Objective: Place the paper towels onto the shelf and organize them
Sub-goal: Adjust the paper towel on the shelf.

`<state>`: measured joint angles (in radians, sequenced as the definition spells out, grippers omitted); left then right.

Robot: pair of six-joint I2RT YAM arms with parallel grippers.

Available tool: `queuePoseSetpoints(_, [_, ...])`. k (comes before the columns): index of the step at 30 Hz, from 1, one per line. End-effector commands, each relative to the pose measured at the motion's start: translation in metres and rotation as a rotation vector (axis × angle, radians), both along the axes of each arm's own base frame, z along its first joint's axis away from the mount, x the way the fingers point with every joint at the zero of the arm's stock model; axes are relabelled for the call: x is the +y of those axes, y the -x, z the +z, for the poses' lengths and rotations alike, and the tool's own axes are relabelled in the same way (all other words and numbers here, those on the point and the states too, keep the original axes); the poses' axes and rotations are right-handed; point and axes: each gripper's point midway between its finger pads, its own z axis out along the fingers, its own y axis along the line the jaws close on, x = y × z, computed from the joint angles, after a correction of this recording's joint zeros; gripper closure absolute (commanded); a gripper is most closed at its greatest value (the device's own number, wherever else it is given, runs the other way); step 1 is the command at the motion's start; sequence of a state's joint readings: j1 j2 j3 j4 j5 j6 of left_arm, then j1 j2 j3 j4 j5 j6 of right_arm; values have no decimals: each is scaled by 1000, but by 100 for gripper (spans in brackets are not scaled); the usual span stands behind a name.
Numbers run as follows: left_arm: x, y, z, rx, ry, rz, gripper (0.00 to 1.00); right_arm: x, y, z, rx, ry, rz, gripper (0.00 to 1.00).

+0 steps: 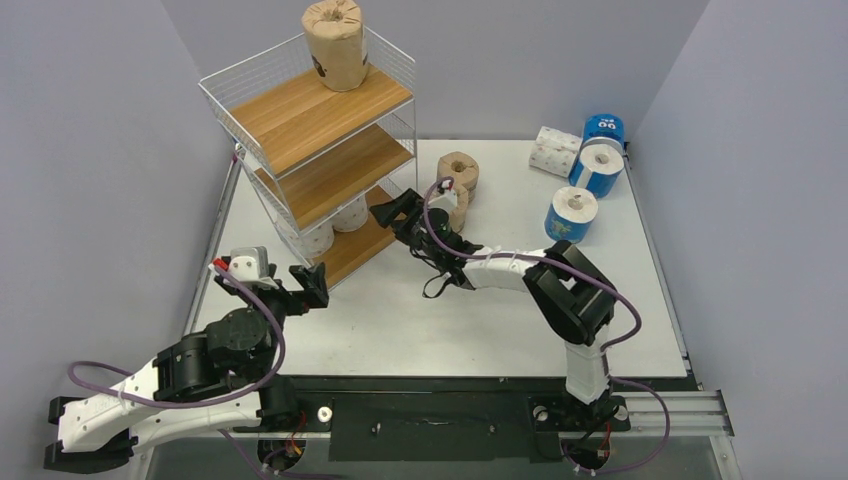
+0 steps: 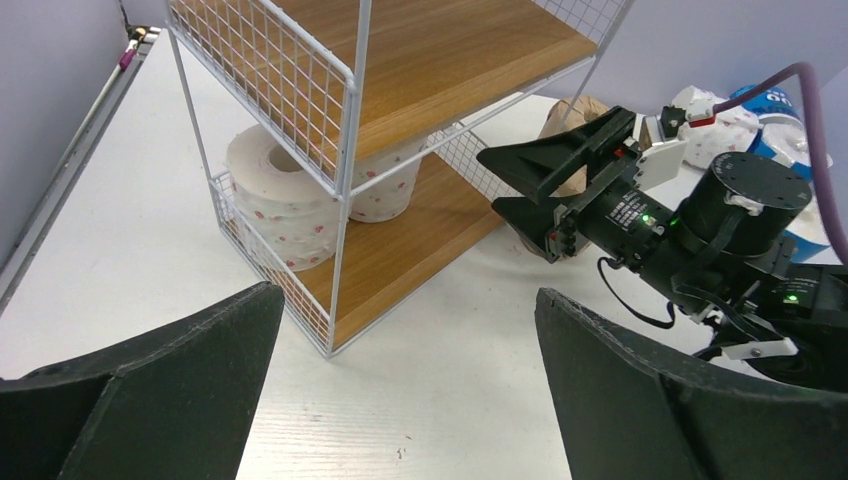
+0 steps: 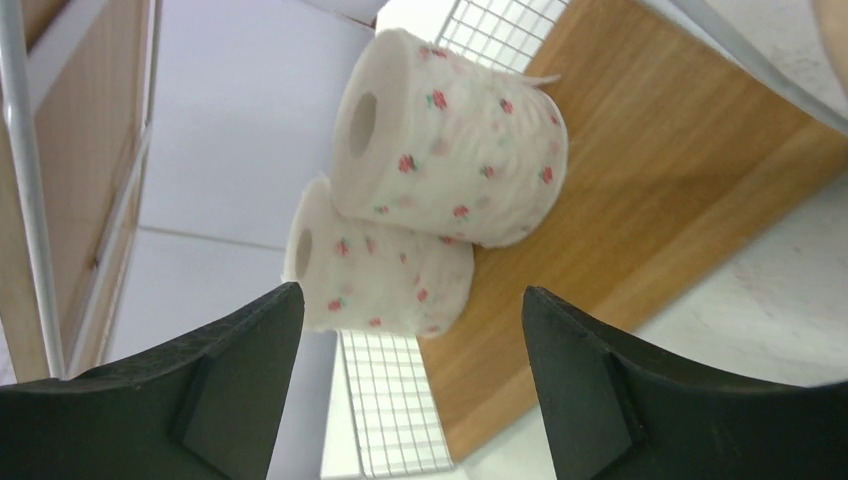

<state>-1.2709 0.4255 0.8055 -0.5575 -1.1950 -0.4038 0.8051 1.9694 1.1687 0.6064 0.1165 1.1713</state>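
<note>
We find the shelf (image 1: 300, 120) toward the far left corner of the worktop (image 1: 400, 320). One brown-wrapped roll (image 1: 333, 42) stands upright on its top board, close to the far mesh rim. Two white flower-printed rolls (image 3: 450, 140) stand upright on the bottom board, touching each other. Not yet shelved are two brown rolls (image 1: 457, 172) close together near the middle of the far edge, and one white roll (image 1: 553, 150) and three blue rolls (image 1: 572, 213) toward the far right corner.

The right pincer (image 1: 393, 213) hangs just beside the bottom board's open side, its fingers spread wide with nothing between them. The left pincer (image 1: 314, 280) is likewise spread and empty, near the shelf's nearest corner post, toward the left edge.

We judge the main hazard to be the shelf itself. It looks light, and both arms sit close to its wire. A careless swing of the right arm toward the brown rolls could clip a post or snag its purple cable (image 1: 432, 200), and a jolt might tip the top roll off its board. The two white rolls stand on their flat ends, but a nudge could tip them off the open front. The two pincers are also near each other, and crossing paths would risk a knock. A hard squeeze would dent a soft roll — a loose one would let it slip.
</note>
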Motion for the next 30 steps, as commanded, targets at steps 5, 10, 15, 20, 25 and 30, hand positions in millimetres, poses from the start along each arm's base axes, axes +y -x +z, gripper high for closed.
queuePoseSetpoints(5, [-19, 4, -1, 49, -11, -86, 3, -35, 50, 26, -109, 116, 87, 24])
queuePoseSetpoints(10, [-39, 3, -8, 75, -51, -139, 3, -72, 76, 17, -128, 296, 101, 24])
queuePoseSetpoints(15, [-57, 4, -6, 72, -34, -199, 3, -126, 89, 23, -97, 521, 35, 22])
queuePoseSetpoints(20, [-77, 3, -9, 69, -24, -245, 3, -188, 97, 21, -33, 710, -102, 17])
queuePoseSetpoints(25, [-107, 3, -15, 78, -22, -318, 3, -239, 84, 21, 44, 687, -278, 1])
queuePoseSetpoints(30, [-132, 4, -30, 78, 4, -386, 2, -248, 61, 10, 129, 602, -224, 0])
